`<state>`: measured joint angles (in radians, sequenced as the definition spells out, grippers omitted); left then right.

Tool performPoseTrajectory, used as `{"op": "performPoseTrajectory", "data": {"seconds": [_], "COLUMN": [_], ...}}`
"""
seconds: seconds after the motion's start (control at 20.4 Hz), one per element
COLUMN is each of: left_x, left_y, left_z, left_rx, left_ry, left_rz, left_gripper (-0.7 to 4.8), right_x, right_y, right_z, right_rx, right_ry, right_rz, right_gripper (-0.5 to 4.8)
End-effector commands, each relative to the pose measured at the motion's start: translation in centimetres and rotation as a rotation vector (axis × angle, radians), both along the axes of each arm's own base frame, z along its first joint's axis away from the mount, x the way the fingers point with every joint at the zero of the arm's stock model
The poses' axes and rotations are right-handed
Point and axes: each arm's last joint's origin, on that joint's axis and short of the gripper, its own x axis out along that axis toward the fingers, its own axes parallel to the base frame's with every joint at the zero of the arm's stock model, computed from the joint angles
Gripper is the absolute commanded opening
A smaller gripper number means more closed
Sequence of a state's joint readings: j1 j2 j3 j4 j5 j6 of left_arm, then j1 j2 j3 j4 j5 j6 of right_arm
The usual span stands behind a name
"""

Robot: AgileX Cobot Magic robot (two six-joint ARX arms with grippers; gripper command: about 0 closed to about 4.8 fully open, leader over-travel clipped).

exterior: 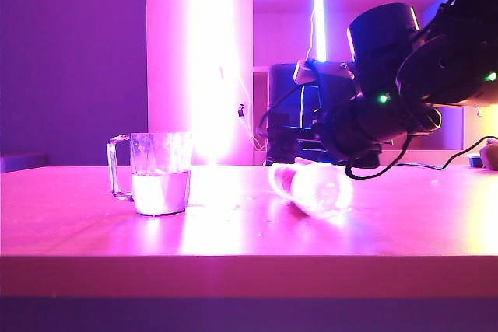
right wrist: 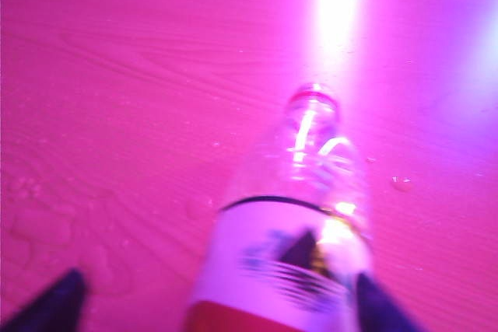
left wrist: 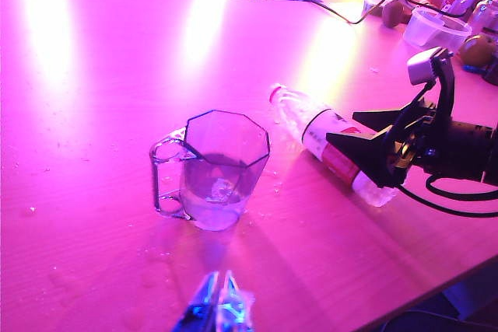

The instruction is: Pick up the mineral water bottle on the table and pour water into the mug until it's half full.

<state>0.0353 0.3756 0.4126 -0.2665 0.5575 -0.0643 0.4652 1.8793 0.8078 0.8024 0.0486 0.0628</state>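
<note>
While bottle point(right wrist: 292, 231) lies flat, right gripper point(left wrist: 366, 149) agape — mug point(exterior: 159, 172) half-filled

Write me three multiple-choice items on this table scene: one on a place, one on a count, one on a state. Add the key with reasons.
1. Where is the mineral water bottle relative to the mug, in the exterior view?
A. To its right
B. Inside it
C. To its left

2. How many mugs are on the table?
A. Three
B. One
C. Two

3. How does the bottle stand?
A. Upright, capped
B. Held above the mug
C. Lying on its side

Key:
1 A: the exterior view shows it right of the mug, apart from it.
2 B: only one clear mug shows.
3 C: it lies flat, the right pincer open around its label. The left pincer hangs shut nearer the camera than the mug.
</note>
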Motion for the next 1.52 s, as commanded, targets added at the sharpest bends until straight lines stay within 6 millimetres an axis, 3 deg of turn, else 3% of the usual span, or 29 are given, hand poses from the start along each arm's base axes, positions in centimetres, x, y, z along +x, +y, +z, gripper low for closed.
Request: {"op": "performPoseTrajectory", "data": {"seconds": [0.05,0.15,0.2,0.34,0.44,0.49,0.54,0.59,0.64,0.88,1.08,1.17,1.32,1.52], "left_x": [0.0,0.0,0.0,0.0,0.1,0.2,0.2,0.0,-0.2,-1.3,-1.4,-1.4,-1.5,-1.5], "left_y": [0.0,0.0,0.0,0.0,0.1,0.3,0.4,0.7,0.8,1.1,1.1,1.0,1.0,1.0], "left_z": [0.2,0.2,0.2,0.4,0.8,1.3,1.7,2.4,2.6,3.3,3.0,2.9,2.9,2.9], "left_rx": [0.004,0.007,0.007,0.01,0.019,0.023,0.029,0.035,0.036,0.033,0.037,0.038,0.038,0.039], "left_ry": [-0.021,-0.022,-0.022,-0.035,-0.081,-0.132,-0.172,-0.247,-0.275,-0.357,-0.326,-0.317,-0.316,-0.311], "left_rz": [-0.004,-0.005,-0.005,-0.005,0.04,0.108,0.158,0.251,0.288,0.418,0.409,0.401,0.4,0.4], "left_gripper": [-0.05,-0.05,-0.05,-0.05,-0.05,-0.05,-0.05,-0.05,-0.05,-0.06,-0.05,-0.05,-0.05,-0.05], "right_x": [0.0,0.0,0.0,0.0,-0.3,-0.8,-1.2,-2.1,-2.5,-5.1,-5.8,-5.6,-4.1,0.4], "right_y": [0.1,0.1,0.1,0.1,0.0,-0.3,-0.5,-0.9,-1.1,-2.4,-2.8,-2.6,-2.4,-1.0], "right_z": [0.4,0.3,0.4,1.6,4.4,6.1,7.2,9.0,9.7,13.9,13.9,14.4,16.3,18.1], "right_rx": [0.021,0.019,0.022,0.05,0.097,0.106,0.106,0.078,0.058,0.051,0.028,0.004,-0.104,-0.19], "right_ry": [0.009,0.011,0.004,-0.056,-0.183,-0.229,-0.237,-0.246,-0.256,-0.313,-0.209,-0.139,0.044,0.244], "right_rz": [0.021,0.02,0.018,0.019,0.023,0.026,0.026,0.03,0.032,0.038,0.045,0.068,0.037,0.028], "right_gripper": [3.59,4.56,4.79,4.79,4.79,3.92,2.14,0.0,-0.06,-0.06,0.09,1.43,2.35,3.49]}}
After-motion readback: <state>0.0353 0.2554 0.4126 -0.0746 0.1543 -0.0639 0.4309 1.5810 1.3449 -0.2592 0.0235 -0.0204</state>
